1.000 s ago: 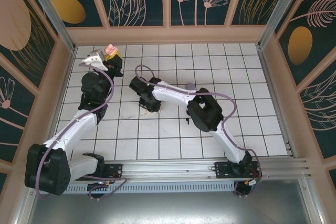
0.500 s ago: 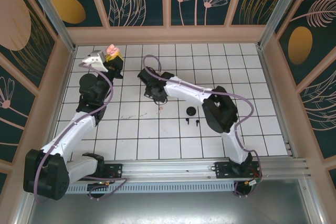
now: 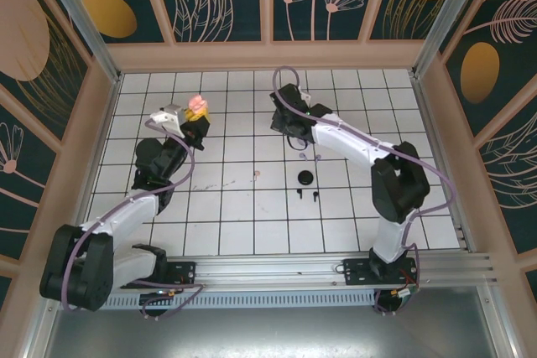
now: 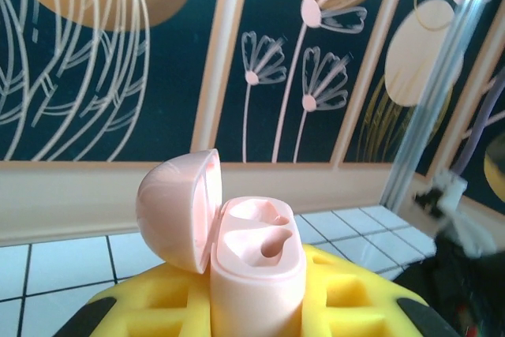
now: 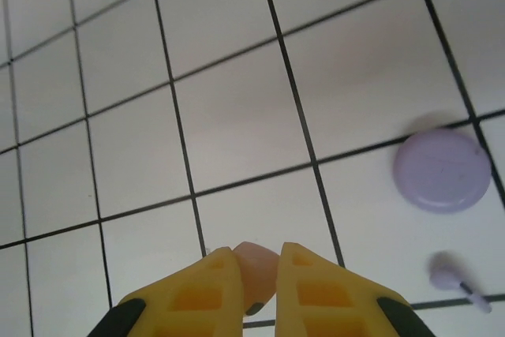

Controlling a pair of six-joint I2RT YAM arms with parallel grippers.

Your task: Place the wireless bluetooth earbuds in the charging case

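Observation:
My left gripper [image 4: 256, 309] is shut on the pink charging case [image 4: 256, 262], which stands upright between the yellow pads. Its lid [image 4: 175, 207] is hinged open to the left and both sockets are empty. From above, this case [image 3: 198, 105] is held over the left part of the table. My right gripper [image 5: 259, 262] is shut on a pink earbud [image 5: 256, 267], pinched between the yellow fingertips above the tiles. The top view places that gripper [image 3: 284, 123] right of the case, well apart from it. Another pink earbud [image 3: 257, 175] lies on the table's middle.
A closed lavender case [image 5: 442, 170] and a lavender earbud [image 5: 454, 278] lie on the tiles right of my right gripper. A black case [image 3: 305, 178] and two black earbuds [image 3: 306, 194] lie nearer the arm bases. Wooden walls [image 3: 268, 54] ring the table.
My right gripper has swung from the table's left-centre to the far middle, carrying the pink earbud. The left gripper has shifted right and nearer with the open case.

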